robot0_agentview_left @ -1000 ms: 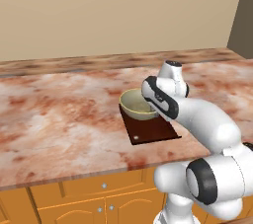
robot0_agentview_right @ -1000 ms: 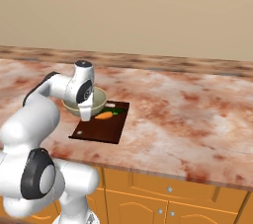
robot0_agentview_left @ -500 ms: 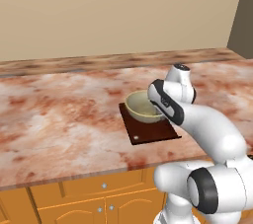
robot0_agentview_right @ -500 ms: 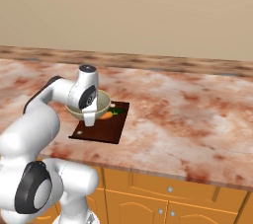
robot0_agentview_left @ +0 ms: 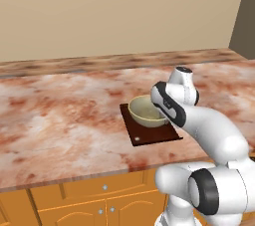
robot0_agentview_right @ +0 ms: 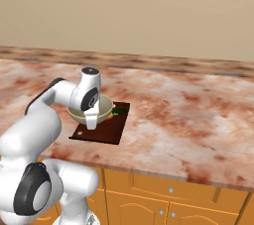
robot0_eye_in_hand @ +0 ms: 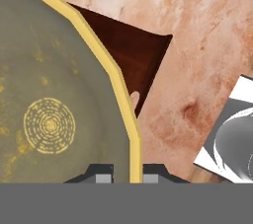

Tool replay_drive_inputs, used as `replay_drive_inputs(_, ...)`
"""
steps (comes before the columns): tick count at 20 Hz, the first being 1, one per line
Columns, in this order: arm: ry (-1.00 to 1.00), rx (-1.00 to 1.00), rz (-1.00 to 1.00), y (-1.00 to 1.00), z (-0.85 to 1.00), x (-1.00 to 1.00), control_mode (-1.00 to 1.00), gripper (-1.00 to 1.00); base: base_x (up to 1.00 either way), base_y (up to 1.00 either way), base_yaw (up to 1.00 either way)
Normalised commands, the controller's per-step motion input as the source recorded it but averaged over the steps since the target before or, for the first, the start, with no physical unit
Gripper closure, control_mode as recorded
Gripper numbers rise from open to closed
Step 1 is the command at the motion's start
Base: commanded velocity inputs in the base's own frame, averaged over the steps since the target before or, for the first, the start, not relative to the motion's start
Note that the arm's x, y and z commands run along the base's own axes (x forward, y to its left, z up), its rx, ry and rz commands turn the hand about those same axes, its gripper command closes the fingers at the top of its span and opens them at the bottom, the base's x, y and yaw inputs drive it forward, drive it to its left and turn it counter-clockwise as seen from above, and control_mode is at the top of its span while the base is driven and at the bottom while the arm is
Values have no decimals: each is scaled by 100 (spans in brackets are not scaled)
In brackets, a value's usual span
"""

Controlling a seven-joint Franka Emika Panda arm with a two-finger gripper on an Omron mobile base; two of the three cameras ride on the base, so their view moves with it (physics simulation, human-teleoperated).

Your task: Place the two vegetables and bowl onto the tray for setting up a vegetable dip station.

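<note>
bowl: pale beige-green bowl (robot0_agentview_left: 147,111) is held over the tray (robot0_agentview_left: 144,133). Base is still in the air above the board, being lowered.
bowl grip: end effector (robot0_eye_in_hand: 126,176) clamped on the bowl's rim, one tip inside and one outside the yellow edge in the hand view. In the right base view the hand (robot0_agentview_right: 92,115) is at the near rim.
tray: dark reddish-brown board, flat on the marbled table (robot0_agentview_left: 60,115), near the front edge. Small hole shows at its near corner in the left base view.
carrot: orange bit (robot0_agentview_right: 110,117) peeking past the bowl's right side in the right base view, on the tray. Mostly hidden by the bowl.
cucumber: dark green bit (robot0_agentview_right: 118,112) just beside the carrot, also on the tray as far as visible. Can't tell how it lies.
done: judging by this, both vegetables are already on the tray; bowl is brought over it.
left: finish lowering the bowl, release it and pull the arm clear. Likely the last step.
risk: bowl will take most of the board, may crowd the vegetables; can't tell if it touches them.
markings: no brand, label or text readable. Only a concentric ring pattern (robot0_eye_in_hand: 49,126) inside the bowl.
</note>
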Motion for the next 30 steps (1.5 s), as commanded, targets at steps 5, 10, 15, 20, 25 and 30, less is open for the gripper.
replay_drive_inputs(5, 7, 0, 0, -8, -20, 0, -100, 100, 0, 0, 0)
replay_drive_inputs(10, 2, 0, 0, -11, -29, 0, -100, 100, 0, 0, 0)
replay_drive_inputs(15, 0, 0, 0, -5, -25, 0, -100, 100, 0, 0, 0)
replay_drive_inputs(20, 0, 0, 0, -2, -27, 0, -100, 100, 0, 0, 0)
replay_drive_inputs(25, 0, 0, 0, -2, -23, 3, -100, 100, 0, 0, 0)
replay_drive_inputs(30, 0, 0, 0, -1, -8, 9, -100, 100, 0, 0, 0)
